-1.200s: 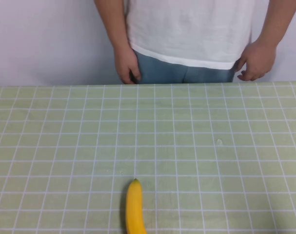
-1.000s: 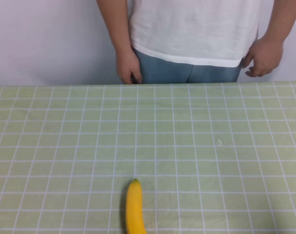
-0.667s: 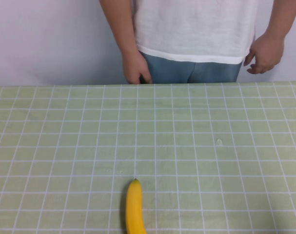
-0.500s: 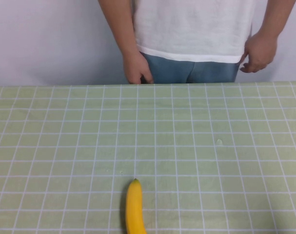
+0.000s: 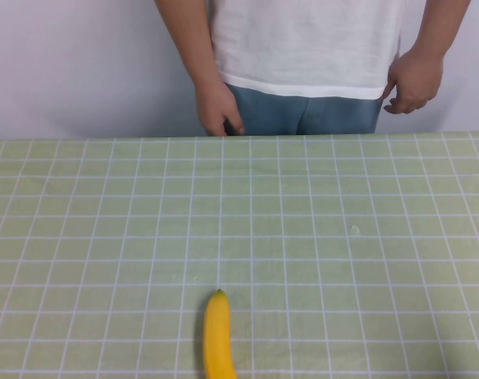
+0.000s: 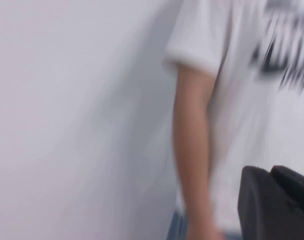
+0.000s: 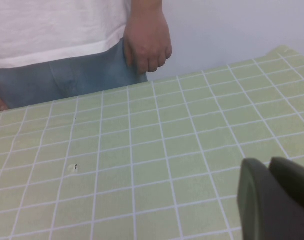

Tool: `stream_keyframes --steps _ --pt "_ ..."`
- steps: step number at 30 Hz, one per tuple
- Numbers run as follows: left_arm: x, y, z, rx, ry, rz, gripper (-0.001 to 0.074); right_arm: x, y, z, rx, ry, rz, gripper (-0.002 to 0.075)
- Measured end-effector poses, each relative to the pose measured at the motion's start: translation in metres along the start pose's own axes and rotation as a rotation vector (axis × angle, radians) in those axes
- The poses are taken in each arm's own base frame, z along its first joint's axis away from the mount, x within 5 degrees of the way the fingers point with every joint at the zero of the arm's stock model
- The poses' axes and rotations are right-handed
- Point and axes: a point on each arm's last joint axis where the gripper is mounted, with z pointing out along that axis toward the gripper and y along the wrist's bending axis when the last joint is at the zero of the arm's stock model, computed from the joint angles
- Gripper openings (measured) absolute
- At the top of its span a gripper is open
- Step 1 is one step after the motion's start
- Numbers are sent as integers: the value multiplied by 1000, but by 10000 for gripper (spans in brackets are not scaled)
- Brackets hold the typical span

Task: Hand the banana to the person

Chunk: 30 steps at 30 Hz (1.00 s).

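Note:
The banana lies on the green checked table at the near edge, centre-left, pointing away from me, its near end cut off by the frame. The person stands behind the far edge, both hands hanging at the hips. Neither gripper shows in the high view. My left gripper is raised, with its dark fingers together, and faces the person's arm and white T-shirt. My right gripper is over the table with its fingers together, holding nothing. The person's hand shows beyond it.
A pale wall stands behind the person. The table's far edge runs just in front of the person's hips. A small speck marks the cloth right of centre.
The person has shifted a little and moved both hands at the hips. The banana has not moved.

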Motion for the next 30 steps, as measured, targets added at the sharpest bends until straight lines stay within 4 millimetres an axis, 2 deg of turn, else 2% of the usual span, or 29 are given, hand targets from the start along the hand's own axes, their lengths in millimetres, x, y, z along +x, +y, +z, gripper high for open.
stream_keyframes --steps 6,12,14,19,22,26,30 --pt "-16 -2 -1 28 -174 -27 4 0 0 0 0 0 0 -7" --pt "-45 -1 -11 42 -501 -104 4 0 0 0 0 0 0 -7" --pt "-59 0 -13 27 -573 -120 4 0 0 0 0 0 0 -7" --pt "-123 -5 -20 18 -670 -100 4 0 0 0 0 0 0 -7" --pt "-151 -8 -17 20 -604 -90 4 0 0 0 0 0 0 -7" --pt "-165 -12 6 11 -349 -79 4 0 0 0 0 0 0 -7" --pt "-148 -12 38 -8 -3 -81 4 0 0 0 0 0 0 -7"
